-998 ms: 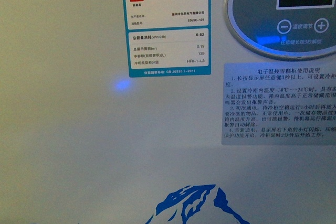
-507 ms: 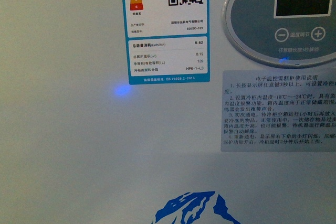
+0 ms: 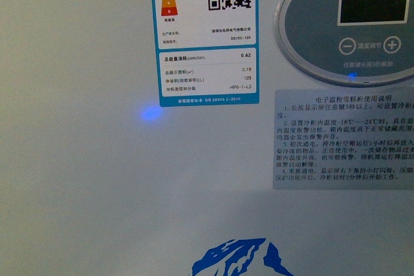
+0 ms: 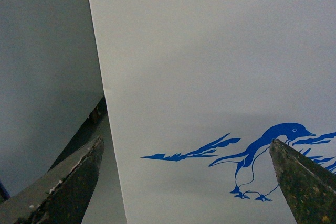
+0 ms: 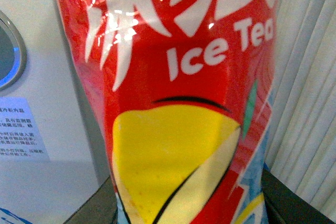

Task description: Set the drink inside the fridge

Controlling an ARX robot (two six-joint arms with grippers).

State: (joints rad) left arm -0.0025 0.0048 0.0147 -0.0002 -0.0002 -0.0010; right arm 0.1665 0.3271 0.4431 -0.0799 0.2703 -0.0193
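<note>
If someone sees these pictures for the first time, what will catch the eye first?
The drink, red with "Ice Tea" in white, fills the right wrist view. In the front view, the white fridge shows an oval control panel at upper right and a blue glow beneath the energy label. A blue penguin shows beyond the open left gripper.

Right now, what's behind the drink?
Past the drink on one side is the white fridge, with its sticker and panel edge. On the other side is a white pleated surface. Whatever is straight behind the drink is hidden.
</note>
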